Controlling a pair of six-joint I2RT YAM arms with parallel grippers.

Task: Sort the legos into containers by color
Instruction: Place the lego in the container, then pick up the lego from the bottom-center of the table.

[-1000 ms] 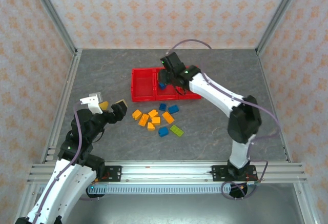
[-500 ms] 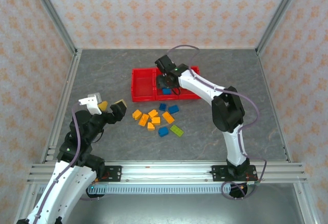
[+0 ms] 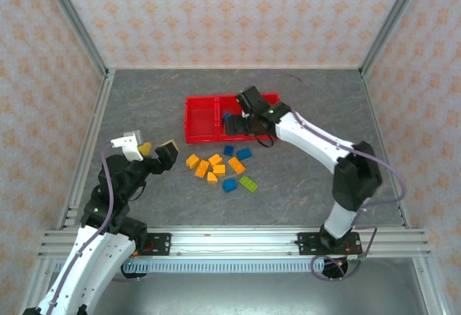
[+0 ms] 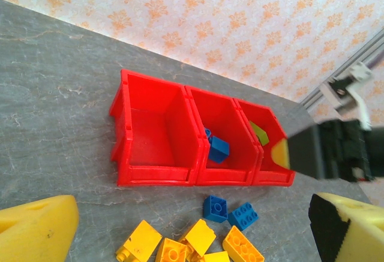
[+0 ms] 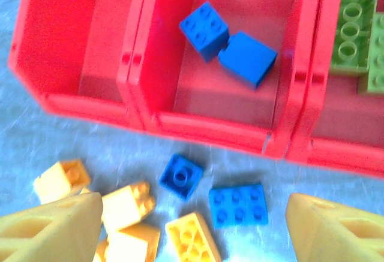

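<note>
- Top external: the containers (image 3: 189,122), three red bins joined in a row, stand mid-table (image 3: 144,106). The right end effector (image 3: 232,120) hovers at the middle bin's front wall. The left end effector (image 3: 157,147), jaws wide and empty, hangs left of the loose legos (image 3: 216,167), well apart from the bins.
- Left wrist: left bin bare; blue bricks (image 4: 217,148) in the middle bin; a lime green brick (image 4: 259,133) in the right bin.
- Right wrist: jaws spread, nothing between them. Loose blue pieces (image 5: 237,205) lie just before the bins, with orange bricks (image 5: 126,205) beside them.
- Step, as judged: between a drop and the next pick. The next move calls for clearing the front rim, then descending on a loose blue piece.
- Room: open table around the pile; the orange bricks crowd close together.
</note>
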